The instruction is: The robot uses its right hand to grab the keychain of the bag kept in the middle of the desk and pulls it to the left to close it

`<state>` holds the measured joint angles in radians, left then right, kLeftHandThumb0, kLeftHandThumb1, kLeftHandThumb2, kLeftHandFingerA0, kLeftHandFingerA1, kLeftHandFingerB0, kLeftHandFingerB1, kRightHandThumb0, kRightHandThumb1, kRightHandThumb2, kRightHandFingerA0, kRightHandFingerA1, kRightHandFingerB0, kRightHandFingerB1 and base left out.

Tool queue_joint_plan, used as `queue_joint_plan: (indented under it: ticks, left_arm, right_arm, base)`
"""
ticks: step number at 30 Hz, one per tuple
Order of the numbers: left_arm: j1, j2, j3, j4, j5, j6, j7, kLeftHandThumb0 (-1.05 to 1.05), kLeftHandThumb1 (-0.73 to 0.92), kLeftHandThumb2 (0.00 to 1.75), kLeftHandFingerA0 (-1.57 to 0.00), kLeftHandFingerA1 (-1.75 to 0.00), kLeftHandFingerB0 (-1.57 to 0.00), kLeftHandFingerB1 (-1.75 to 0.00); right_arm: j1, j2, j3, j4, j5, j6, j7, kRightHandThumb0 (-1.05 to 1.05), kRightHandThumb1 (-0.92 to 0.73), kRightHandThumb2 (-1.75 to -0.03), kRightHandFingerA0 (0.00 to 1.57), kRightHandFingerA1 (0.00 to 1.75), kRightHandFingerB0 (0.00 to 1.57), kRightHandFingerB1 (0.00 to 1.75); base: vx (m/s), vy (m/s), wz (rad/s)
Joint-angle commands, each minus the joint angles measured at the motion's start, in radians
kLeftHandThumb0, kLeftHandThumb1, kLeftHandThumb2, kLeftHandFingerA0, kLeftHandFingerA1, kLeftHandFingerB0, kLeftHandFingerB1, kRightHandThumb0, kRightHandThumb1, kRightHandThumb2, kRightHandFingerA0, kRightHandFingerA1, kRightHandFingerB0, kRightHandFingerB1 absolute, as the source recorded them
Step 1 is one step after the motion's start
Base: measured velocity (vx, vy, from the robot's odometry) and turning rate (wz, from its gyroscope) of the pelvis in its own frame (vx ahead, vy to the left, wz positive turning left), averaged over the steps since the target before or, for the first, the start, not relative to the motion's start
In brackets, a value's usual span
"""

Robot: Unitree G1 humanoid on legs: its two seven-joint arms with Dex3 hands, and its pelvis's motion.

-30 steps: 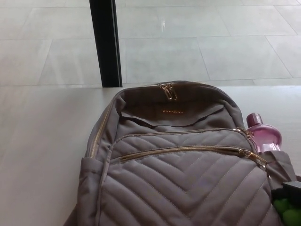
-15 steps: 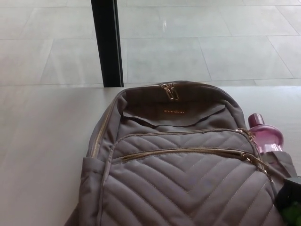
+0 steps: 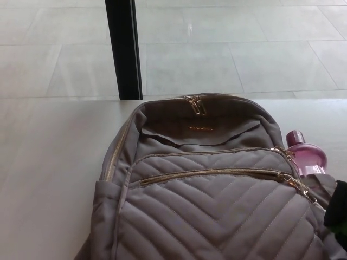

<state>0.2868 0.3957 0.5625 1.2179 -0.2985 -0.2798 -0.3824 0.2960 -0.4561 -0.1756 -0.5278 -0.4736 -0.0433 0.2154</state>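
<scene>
Currently pre-grasp — bag (image 3: 206,216) sits in the middle of the desk (image 3: 49,173), keychain (image 3: 297,187) at the right end of its front-pocket zipper (image 3: 217,174).
My right hand (image 3: 339,214) is just a dark sliver at the right edge, near the keychain; can't tell if it's released or clenched. Left hand not visible. Keychain looks small, green and bumpy — pinch the tab itself. Bag is soft quilted fabric, likely light, so expect it to drag or bunch when pulled left.

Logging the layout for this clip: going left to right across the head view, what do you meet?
black post → top zipper pulls → pink bottle → right hand at the frame edge
</scene>
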Motion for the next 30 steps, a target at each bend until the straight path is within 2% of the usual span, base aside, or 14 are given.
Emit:
queue_joint_plan:
  ticks: [1, 4, 8, 9, 11, 12, 13, 14, 18, 25, 26, 27, 29, 30]
  left_arm:
    - [0.008, 0.015, 0.009, 0.004, -0.015, -0.014, 0.004, -0.93, 0.92, 0.88, -0.72, -0.58, -0.59, -0.47]
    - [0.009, 0.016, 0.007, 0.004, -0.013, -0.018, 0.006, -0.95, 0.92, 0.91, -0.69, -0.57, -0.57, -0.47]
    - [0.013, 0.017, 0.008, 0.0, -0.013, -0.022, 0.002, -0.94, 0.91, 0.94, -0.7, -0.58, -0.55, -0.47]
    - [0.013, 0.016, 0.011, 0.005, -0.016, -0.022, -0.002, -0.94, 0.92, 0.91, -0.69, -0.57, -0.57, -0.47]
    - [0.015, 0.017, 0.013, 0.003, -0.018, -0.018, -0.004, -0.9, 0.92, 0.89, -0.72, -0.59, -0.6, -0.48]
    - [0.018, 0.015, 0.016, -0.001, -0.021, -0.017, -0.004, -0.96, 0.87, 0.99, -0.72, -0.61, -0.59, -0.5]
    - [0.019, 0.015, 0.016, -0.003, -0.021, -0.017, -0.002, -0.89, 0.92, 0.9, -0.74, -0.57, -0.62, -0.45]
    - [0.022, 0.015, 0.018, -0.001, -0.022, -0.018, 0.0, -0.94, 0.92, 0.89, -0.7, -0.58, -0.62, -0.5]
    - [0.033, 0.019, 0.03, 0.007, -0.029, -0.018, -0.011, -0.95, 0.92, 0.89, -0.7, -0.57, -0.57, -0.47]
    - [0.036, 0.03, 0.033, 0.017, -0.022, -0.019, -0.014, -0.96, 0.91, 0.93, -0.72, -0.58, -0.56, -0.49]
    - [0.027, 0.032, 0.035, 0.023, -0.022, -0.008, 0.0, -0.91, 0.92, 0.88, -0.78, -0.6, -0.56, -0.47]
    - [0.027, 0.031, 0.036, 0.024, -0.023, -0.012, -0.002, -0.96, 0.92, 0.89, -0.76, -0.58, -0.59, -0.49]
    - [0.022, 0.034, 0.035, 0.029, -0.021, -0.014, 0.0, -0.97, 0.91, 0.9, -0.78, -0.59, -0.6, -0.49]
    - [0.023, 0.035, 0.035, 0.027, -0.022, -0.014, -0.004, -0.93, 0.92, 0.87, -0.74, -0.57, -0.58, -0.47]
  right_arm:
    - [-0.103, 0.038, -0.077, -0.058, 0.298, 0.298, 0.159, -0.21, -0.56, -1.11, 0.95, 1.67, 0.66, 1.64]
    - [-0.129, 0.037, -0.083, -0.047, 0.307, 0.291, 0.161, -0.24, -0.56, -1.12, 0.9, 1.75, 0.7, 1.64]
    - [-0.125, 0.043, -0.09, -0.053, 0.316, 0.317, 0.17, -0.2, -0.59, -1.11, 0.89, 1.75, 0.7, 1.63]
    - [-0.12, 0.043, -0.089, -0.042, 0.321, 0.292, 0.168, -0.2, -0.58, -1.12, 0.89, 1.75, 0.72, 1.63]
    - [-0.106, 0.035, -0.084, -0.052, 0.299, 0.32, 0.177, -0.23, -0.6, -1.08, 0.87, 1.75, 0.69, 1.61]
    - [-0.105, 0.034, -0.084, -0.05, 0.302, 0.319, 0.178, -0.22, -0.6, -1.09, 0.87, 1.75, 0.69, 1.61]
    - [-0.107, 0.037, -0.084, -0.048, 0.313, 0.32, 0.178, -0.22, -0.59, -1.1, 0.87, 1.75, 0.69, 1.61]
    - [-0.113, 0.039, -0.079, -0.047, 0.313, 0.325, 0.177, -0.23, -0.59, -1.09, 0.87, 1.75, 0.69, 1.59]
    - [-0.137, 0.051, -0.064, -0.038, 0.327, 0.332, 0.171, -0.23, -0.58, -1.1, 0.87, 1.75, 0.69, 1.59]
    - [-0.155, 0.097, -0.064, -0.045, 0.366, 0.382, 0.15, -0.24, -0.6, -1.07, 0.88, 1.75, 0.72, 1.57]
    - [-0.166, 0.13, -0.064, -0.051, 0.382, 0.409, 0.129, -0.22, -0.59, -1.09, 0.9, 1.75, 0.74, 1.55]
    - [-0.18, 0.166, -0.06, -0.054, 0.406, 0.431, 0.115, -0.21, -0.59, -1.14, 0.91, 1.75, 0.73, 1.55]
    - [-0.192, 0.197, -0.061, -0.067, 0.422, 0.47, 0.11, -0.23, -0.57, -1.15, 0.9, 1.75, 0.72, 1.57]
    - [-0.202, 0.208, -0.058, -0.059, 0.442, 0.468, 0.119, -0.26, -0.58, -1.15, 0.89, 1.75, 0.69, 1.6]
  base:
    - [0.0, 0.0, 0.0]
    - [0.0, 0.0, 0.0]
    - [0.0, 0.0, 0.0]
    - [0.0, 0.0, 0.0]
    - [0.0, 0.0, 0.0]
    - [0.0, 0.0, 0.0]
    - [0.0, 0.0, 0.0]
    - [0.0, 0.0, 0.0]
    - [0.0, 0.0, 0.0]
    - [0.0, 0.0, 0.0]
    - [0.0, 0.0, 0.0]
    - [0.0, 0.0, 0.0]
    - [0.0, 0.0, 0.0]
    - [0.0, 0.0, 0.0]
